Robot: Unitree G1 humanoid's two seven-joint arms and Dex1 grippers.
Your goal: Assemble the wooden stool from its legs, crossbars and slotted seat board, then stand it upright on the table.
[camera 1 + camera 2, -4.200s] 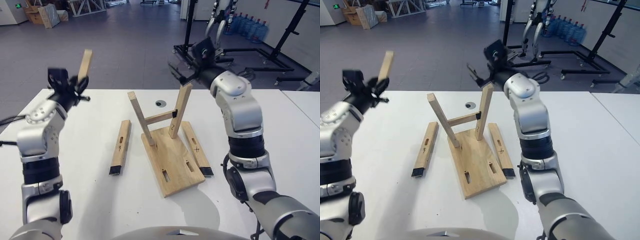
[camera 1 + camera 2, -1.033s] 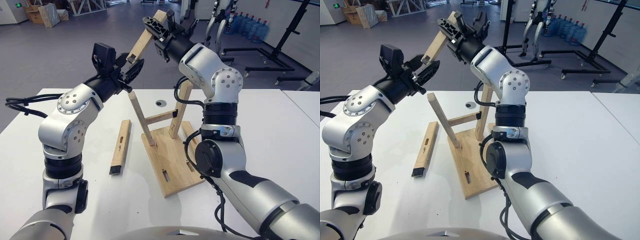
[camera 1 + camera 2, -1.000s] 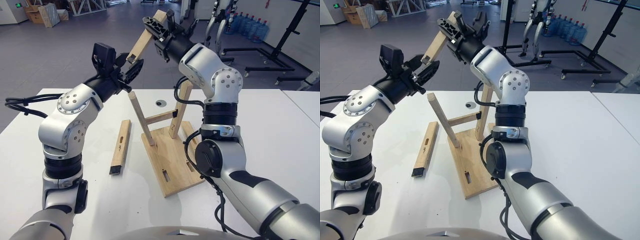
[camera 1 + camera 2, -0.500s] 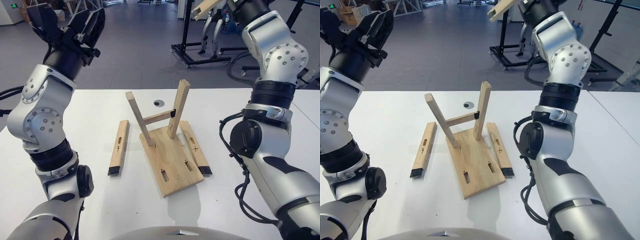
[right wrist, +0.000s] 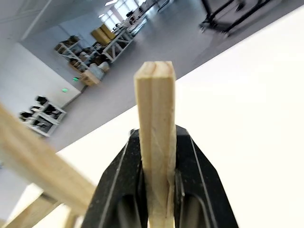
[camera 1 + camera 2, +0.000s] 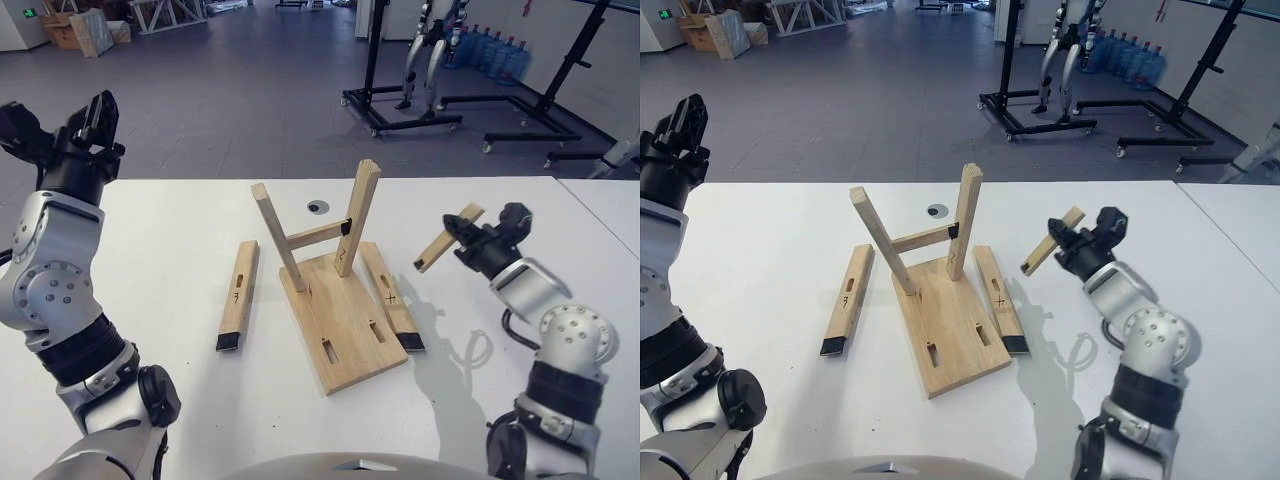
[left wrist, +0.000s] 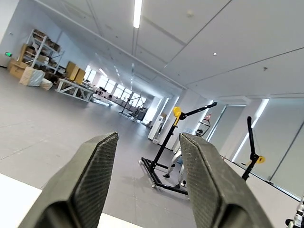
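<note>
head views: seat board (image 6: 350, 340) flat mid-table, two upright legs (image 6: 358, 215) slotted in, loose legs (image 6: 238, 293) either side; right gripper (image 6: 462, 232) clamps the crossbar (image 6: 437, 250) just right of them | left wrist: left gripper (image 7: 148, 137) part open, empty | right wrist: crossbar pinched near one end; I fear it pivots or clips the upright legs | table (image 6: 180, 260): bare room on the right, edge close to that arm

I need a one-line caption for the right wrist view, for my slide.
Right gripper fingers shut on a wooden crossbar, white table behind.

Head stereo above stool (image 6: 340, 325); wrist close-ups
</note>
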